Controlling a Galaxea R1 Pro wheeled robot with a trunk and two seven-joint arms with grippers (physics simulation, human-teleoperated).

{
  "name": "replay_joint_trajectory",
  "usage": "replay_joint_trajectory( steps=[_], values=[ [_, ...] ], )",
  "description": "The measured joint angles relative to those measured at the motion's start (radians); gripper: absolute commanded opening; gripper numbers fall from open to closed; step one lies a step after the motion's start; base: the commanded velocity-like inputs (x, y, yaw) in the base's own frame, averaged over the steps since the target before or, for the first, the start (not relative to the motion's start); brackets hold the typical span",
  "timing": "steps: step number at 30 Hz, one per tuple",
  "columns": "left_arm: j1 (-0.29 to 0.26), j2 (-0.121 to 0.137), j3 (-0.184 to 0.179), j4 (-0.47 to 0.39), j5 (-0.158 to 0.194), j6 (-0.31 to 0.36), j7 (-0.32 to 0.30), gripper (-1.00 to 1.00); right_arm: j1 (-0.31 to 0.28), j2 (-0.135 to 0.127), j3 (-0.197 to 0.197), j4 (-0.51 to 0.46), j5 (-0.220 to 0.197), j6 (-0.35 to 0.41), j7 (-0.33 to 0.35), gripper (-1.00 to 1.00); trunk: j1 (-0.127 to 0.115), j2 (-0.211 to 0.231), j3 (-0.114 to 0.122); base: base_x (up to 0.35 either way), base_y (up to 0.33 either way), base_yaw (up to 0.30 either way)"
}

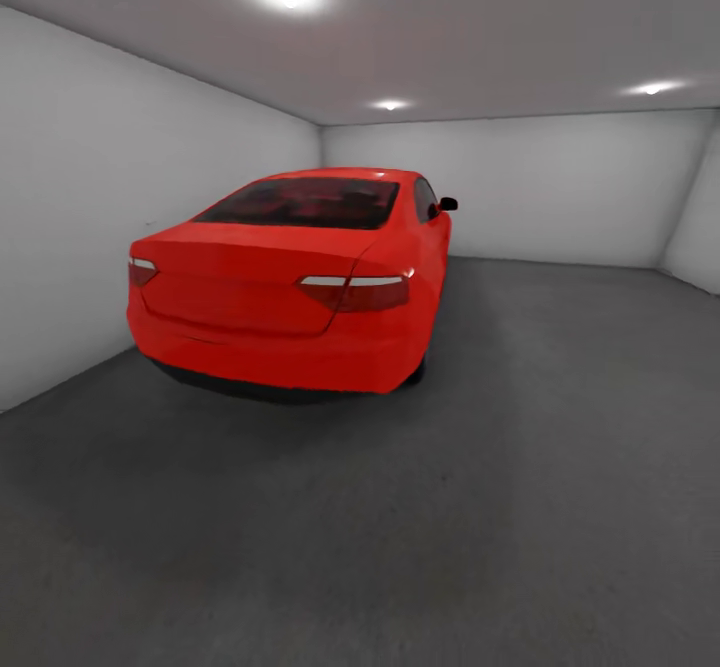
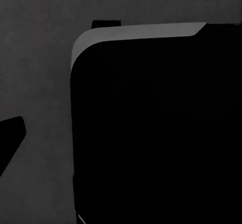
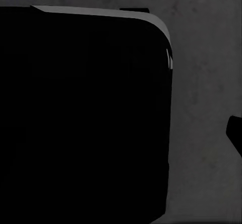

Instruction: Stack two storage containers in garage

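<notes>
In the garage (image 1: pixel 560 177): plain white walls, ceiling lights on, dark grey concrete floor (image 1: pixel 520 507) spreading ahead of me. A red car (image 1: pixel 300 277) sits ahead and to my left, close beside the left wall, tail end toward me, rear window dark. From my left wrist I see rough grey floor (image 2: pixel 35 72) past a big black rounded body with a pale lit edge (image 2: pixel 136 32); a small dark tip pokes in at one side. My right wrist gives much the same: a black rounded mass (image 3: pixel 85 113) over mottled concrete (image 3: pixel 201 82). How my left jaws or right jaws stand, I cannot tell from these views. Where the storage containers are, I cannot tell.
</notes>
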Motion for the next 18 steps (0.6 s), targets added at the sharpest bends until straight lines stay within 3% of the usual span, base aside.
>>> replay_joint_trajectory(
  steps=[10, 12, 13, 15, 18],
  values=[
    [0.0, 0.003, 0.005, 0.005, 0.008, -0.006, 0.001, 1.0, 0.0, 0.0, 0.0, 0.0, 0.0, 0.0, -0.001, 1.0, 0.0, 0.0, 0.0, 0.0, 0.0, -0.281],
    [0.0, 0.004, 0.006, 0.007, 0.029, -0.026, 0.003, 1.0, 0.0, 0.0, 0.0, 0.0, 0.0, 0.0, -0.001, 1.0, 0.0, 0.0, 0.0, 0.0, 0.0, -0.274],
    [0.0, 0.004, 0.006, 0.011, 0.064, -0.048, 0.006, 1.0, 0.0, 0.0, 0.0, 0.0, 0.0, 0.0, -0.001, 1.0, 0.0, 0.0, 0.0, 0.0, 0.0, -0.271],
    [0.0, 0.004, 0.005, 0.015, 0.097, -0.06, 0.008, 1.0, 0.0, 0.0, 0.0, 0.0, 0.0, 0.0, -0.001, 1.0, 0.0, 0.0, 0.0, 0.0, 0.0, -0.27],
    [0.0, 0.005, 0.005, 0.017, 0.116, -0.064, 0.008, 1.0, 0.0, 0.0, 0.0, 0.0, 0.0, 0.0, -0.001, 1.0, 0.0, 0.0, 0.0, 0.0, 0.0, -0.267]
  ],
)
